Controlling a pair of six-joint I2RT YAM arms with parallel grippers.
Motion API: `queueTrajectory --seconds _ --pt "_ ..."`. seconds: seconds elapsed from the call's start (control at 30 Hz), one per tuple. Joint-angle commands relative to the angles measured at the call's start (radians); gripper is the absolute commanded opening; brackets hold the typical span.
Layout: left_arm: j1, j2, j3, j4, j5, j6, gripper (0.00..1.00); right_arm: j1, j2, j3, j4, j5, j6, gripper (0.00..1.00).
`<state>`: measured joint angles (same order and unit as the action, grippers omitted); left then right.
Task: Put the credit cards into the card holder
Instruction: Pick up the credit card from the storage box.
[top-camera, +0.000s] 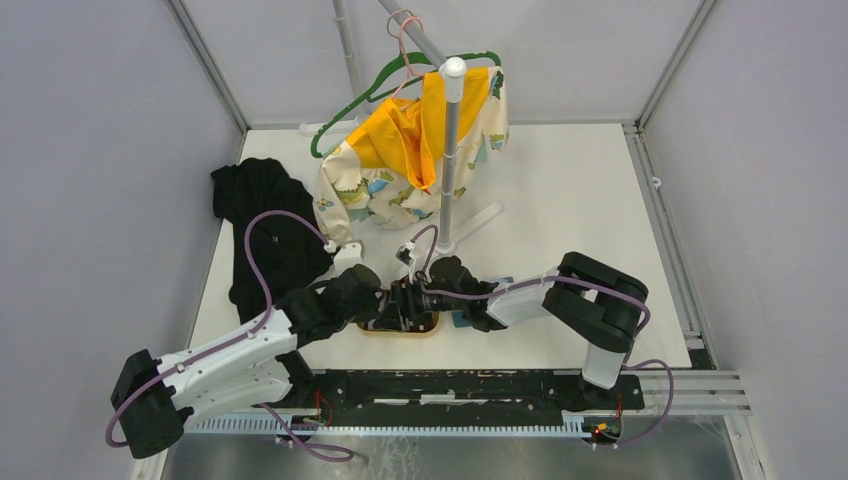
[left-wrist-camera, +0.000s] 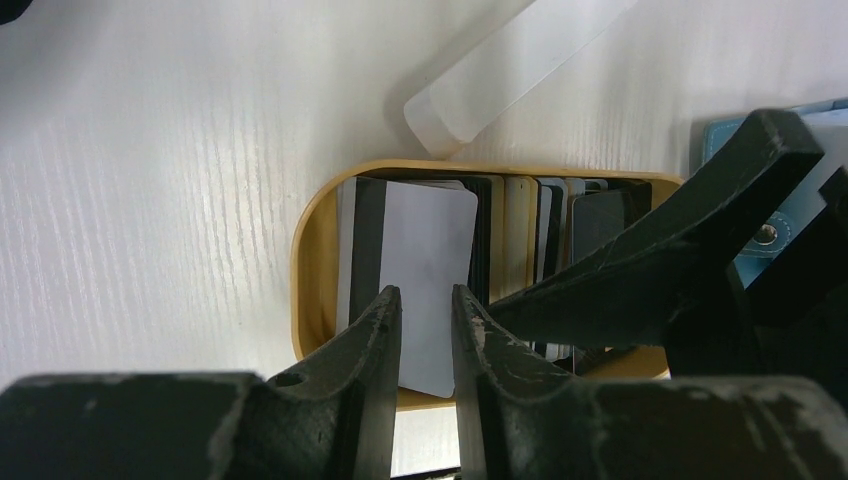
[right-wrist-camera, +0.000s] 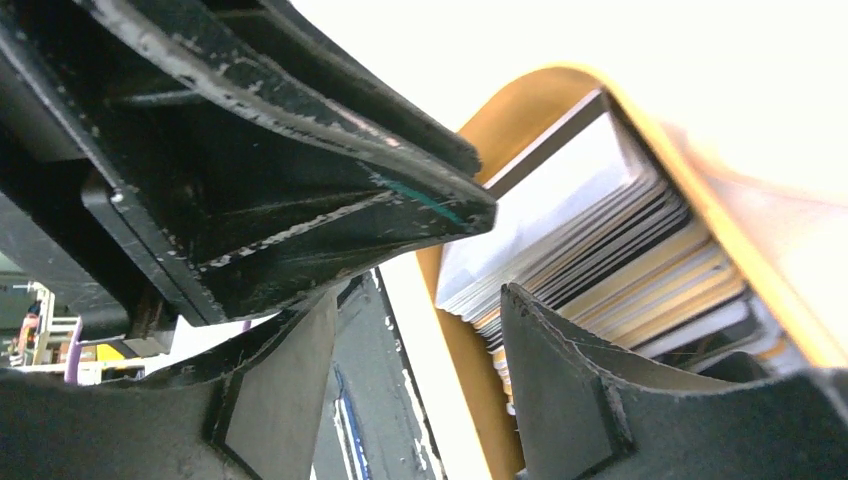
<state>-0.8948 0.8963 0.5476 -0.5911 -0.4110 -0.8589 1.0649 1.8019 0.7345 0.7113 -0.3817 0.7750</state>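
Step in hand, as judged: getting one card out of the pack.

Credit cards (left-wrist-camera: 430, 270) stand leaning in a tight pack inside the tan wooden tray (left-wrist-camera: 305, 270). A white one faces outward, with dark and pale ones behind it. Card holder (left-wrist-camera: 718, 138) lies on the table just beside the tray's right end, mostly hidden by the right arm. No card visible in it.

Left gripper (left-wrist-camera: 428, 320): jaws only a narrow slit apart, above the tray's near rim. The white card shows through the gap and nothing appears clamped between them.

Right gripper (right-wrist-camera: 420, 350): jaws wide and empty. One finger (right-wrist-camera: 570, 390) is close against the pack's edge; the other seems to sit outside the tray wall.

Notes for doing it well:
- Bracket a single card, not the wall and not several cards. As placed, the right claw would likely catch the tray too.
- The two claws are crowded over the tray, so move one at a time.
- Cards are thin and slick. Close slowly, and use the left claw to steady the pack.
- Confirm the pinch in the wrist view before lifting.
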Motion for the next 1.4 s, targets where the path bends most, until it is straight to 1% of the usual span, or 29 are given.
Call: queueTrajectory --seconds 0.0,0.07,0.2,0.27,0.3,0.37,0.43,0.5,0.53,0.57,0.6,0.67,0.7,0.8,0.87,0.9,0.97,1.13,1.2,1.37 --pt "0.007 -0.021 0.003 0.036 0.000 0.011 0.32 -0.025 -0.011 -0.006 0.096 0.020 0.020 0.66" --pt "0.007 -0.033 0.013 0.027 -0.005 0.013 0.34 -0.035 -0.041 -0.004 0.064 -0.005 -0.028 0.66" --pt "0.006 -0.082 0.017 0.030 -0.001 0.025 0.46 -0.054 -0.196 -0.023 -0.097 -0.008 -0.260 0.63" --pt "0.008 -0.112 0.010 0.048 0.013 0.028 0.49 -0.065 -0.279 -0.043 -0.173 -0.026 -0.390 0.62" --pt "0.007 -0.127 0.007 0.060 0.023 0.029 0.49 -0.075 -0.319 -0.049 -0.220 -0.052 -0.467 0.61" --pt "0.008 -0.152 -0.001 0.096 0.055 0.034 0.50 -0.102 -0.371 -0.050 -0.300 -0.166 -0.638 0.61" --pt "0.007 -0.175 -0.019 0.153 0.103 0.037 0.52 -0.133 -0.403 -0.034 -0.398 -0.254 -0.774 0.61" --pt "0.008 -0.192 -0.052 0.254 0.185 0.036 0.56 -0.169 -0.418 -0.003 -0.528 -0.378 -0.941 0.62" --pt "0.008 -0.195 -0.075 0.308 0.228 0.029 0.59 -0.190 -0.424 0.004 -0.576 -0.404 -1.004 0.62" --pt "0.008 -0.191 -0.113 0.369 0.264 0.015 0.64 -0.207 -0.434 -0.006 -0.596 -0.429 -1.056 0.62" --pt "0.007 -0.184 -0.138 0.423 0.295 0.001 0.66 -0.223 -0.446 -0.022 -0.604 -0.436 -1.092 0.62" --pt "0.008 -0.153 -0.164 0.488 0.328 -0.017 0.68 -0.242 -0.459 -0.041 -0.618 -0.391 -1.155 0.61" --pt "0.007 -0.139 -0.164 0.496 0.327 -0.022 0.68 -0.243 -0.455 -0.043 -0.624 -0.358 -1.179 0.58" --pt "0.007 -0.102 -0.144 0.487 0.309 -0.011 0.68 -0.243 -0.421 -0.038 -0.597 -0.308 -1.151 0.42" --pt "0.006 -0.085 -0.132 0.487 0.302 0.002 0.68 -0.241 -0.375 -0.022 -0.582 -0.265 -1.107 0.27" --pt "0.005 -0.073 -0.126 0.487 0.302 0.009 0.68 -0.239 -0.345 -0.003 -0.589 -0.237 -1.088 0.22" --pt "0.007 -0.050 -0.115 0.482 0.302 0.016 0.67 -0.230 -0.299 0.032 -0.609 -0.186 -1.050 0.17" --pt "0.007 -0.003 -0.119 0.491 0.325 0.015 0.59 -0.179 -0.256 0.059 -0.611 -0.019 -1.013 0.12" --pt "0.006 0.011 -0.123 0.492 0.327 0.010 0.58 -0.170 -0.245 0.064 -0.606 0.034 -0.987 0.12" --pt "0.007 0.041 -0.128 0.505 0.337 0.004 0.58 -0.167 -0.210 0.069 -0.604 0.041 -0.938 0.12"
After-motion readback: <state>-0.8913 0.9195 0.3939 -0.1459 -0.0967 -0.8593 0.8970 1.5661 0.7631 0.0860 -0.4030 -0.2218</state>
